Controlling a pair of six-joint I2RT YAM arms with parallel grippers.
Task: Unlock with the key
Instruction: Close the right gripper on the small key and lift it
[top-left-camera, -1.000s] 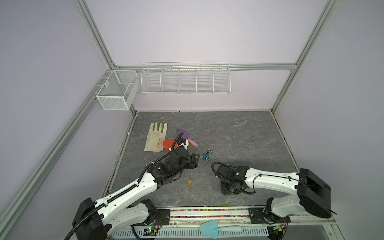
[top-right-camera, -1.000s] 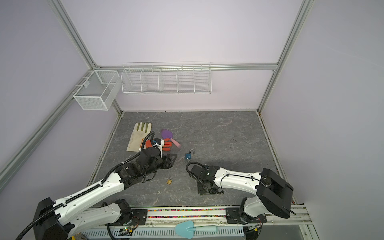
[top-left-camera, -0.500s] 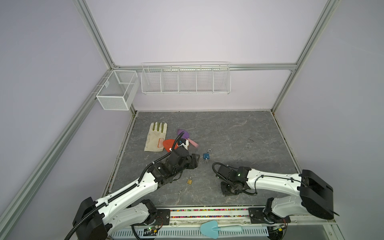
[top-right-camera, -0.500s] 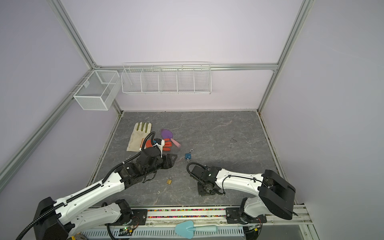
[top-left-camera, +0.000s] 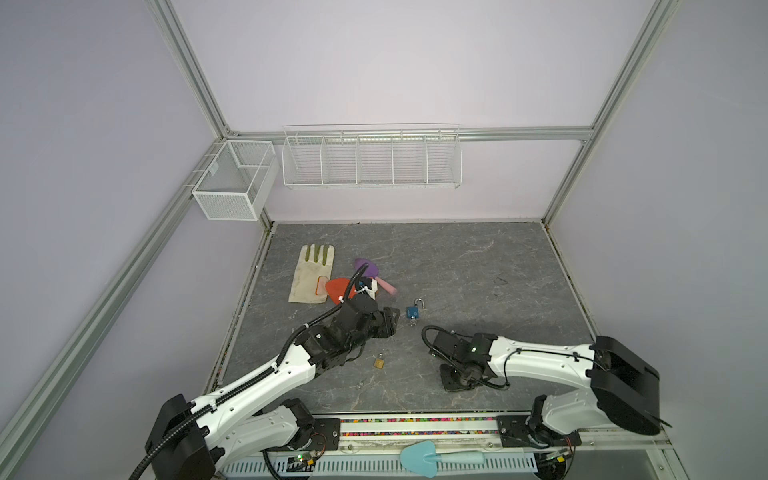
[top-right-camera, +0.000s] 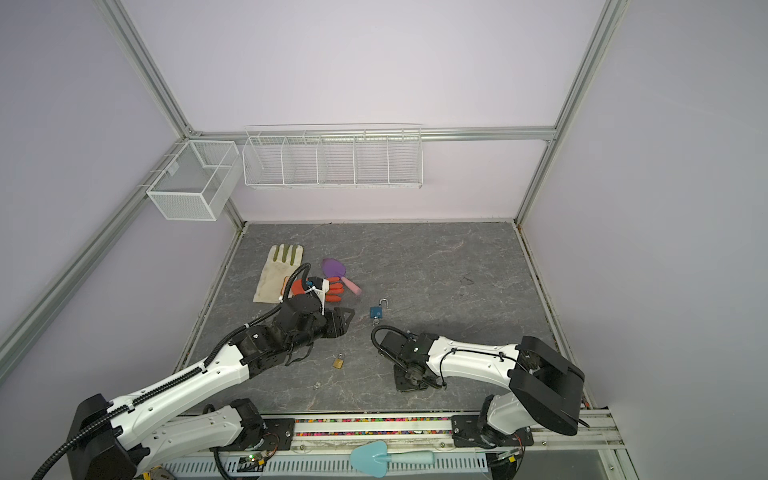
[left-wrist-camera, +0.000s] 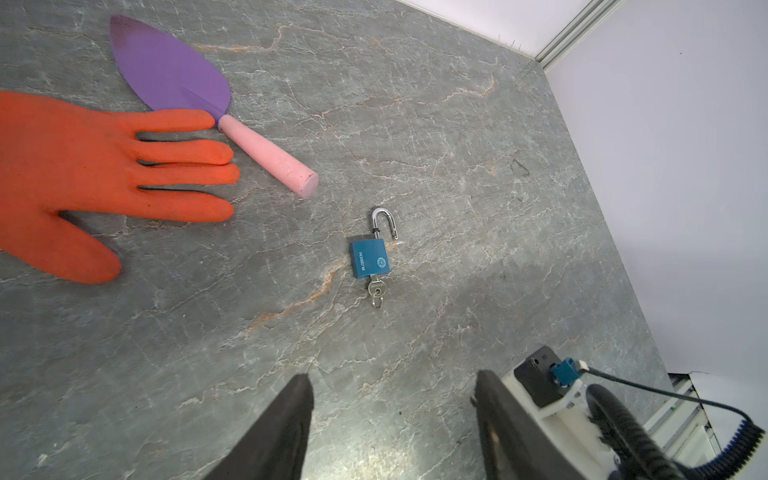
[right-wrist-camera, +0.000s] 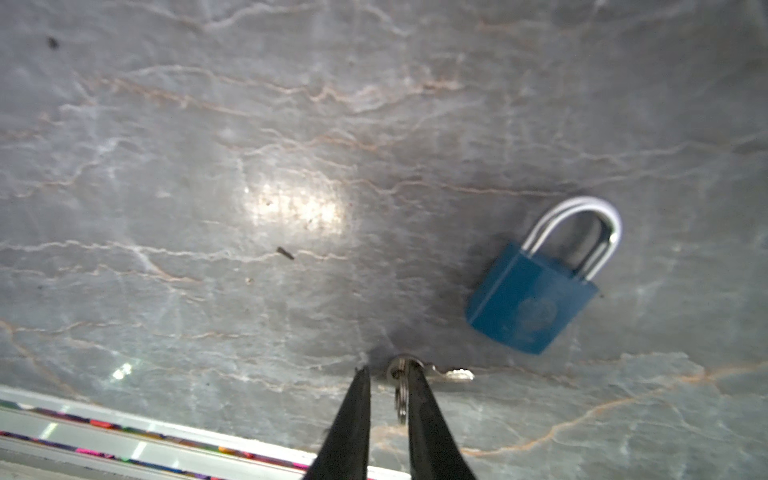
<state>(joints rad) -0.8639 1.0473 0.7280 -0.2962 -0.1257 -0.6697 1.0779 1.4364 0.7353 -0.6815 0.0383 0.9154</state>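
In the right wrist view a blue padlock (right-wrist-camera: 532, 299) with its shackle down lies on the grey table. Beside it lies a small silver key (right-wrist-camera: 453, 374). My right gripper (right-wrist-camera: 388, 370) points down at the key's head. Its jaws stand narrowly open, with the key ring against one finger and a gap to the other. In both top views the right arm hides this lock and key. Another blue padlock (top-left-camera: 412, 311) (left-wrist-camera: 370, 257), shackle open and a key in it, lies ahead of my open, empty left gripper (top-left-camera: 388, 322) (left-wrist-camera: 390, 382).
A small brass padlock (top-left-camera: 378, 362) lies between the arms. An orange glove (left-wrist-camera: 83, 178), a purple trowel with a pink handle (left-wrist-camera: 174, 75) and a cream glove (top-left-camera: 311, 276) lie at the left. Wire baskets (top-left-camera: 370, 158) hang on the back wall.
The right gripper's jaws have narrowed around the key's head. The right arm has shifted slightly. The left arm has stayed still.
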